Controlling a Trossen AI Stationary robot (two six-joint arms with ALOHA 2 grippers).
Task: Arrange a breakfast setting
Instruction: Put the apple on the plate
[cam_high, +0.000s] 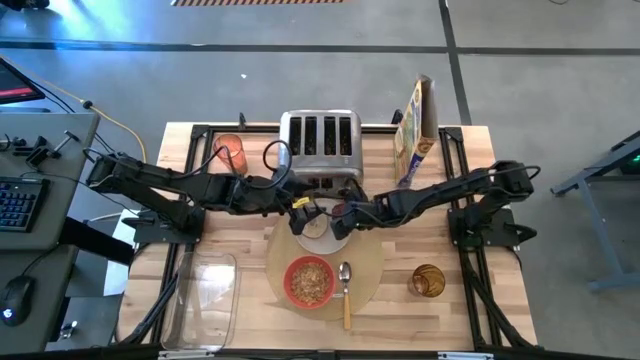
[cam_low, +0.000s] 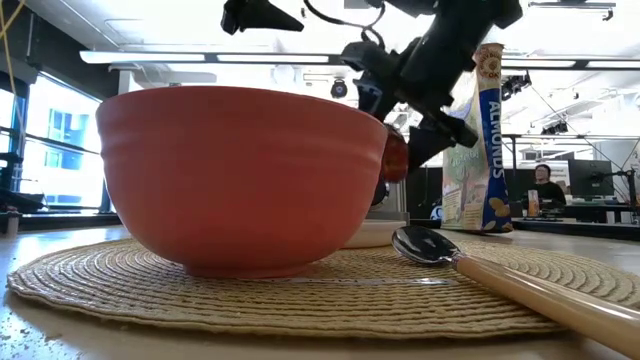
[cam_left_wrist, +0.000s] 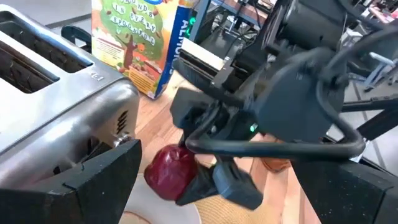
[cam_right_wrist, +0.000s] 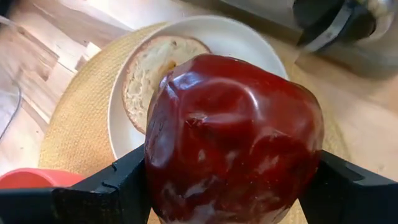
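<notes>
Spoon (cam_high: 345, 290) lies on the placemat (cam_high: 372, 262) right of the bowl (cam_high: 311, 281), handle toward the near edge, scoop toward the toaster (cam_high: 320, 142). Beyond, toast (cam_right_wrist: 151, 68) lies flat on the plate (cam_right_wrist: 239, 37). Right gripper (cam_right_wrist: 217, 180) clamps the fruit (cam_right_wrist: 233, 140) above it. Left gripper (cam_high: 302, 216) hovers at the plate's far left; its fingers are wide open.

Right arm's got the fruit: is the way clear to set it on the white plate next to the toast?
Probably yes. The right tool holds the dark red fruit just above the small white plate, and the toast slice leaves one side of the plate bare. The left tool at the plate's edge is close, so clearance is tight.
</notes>
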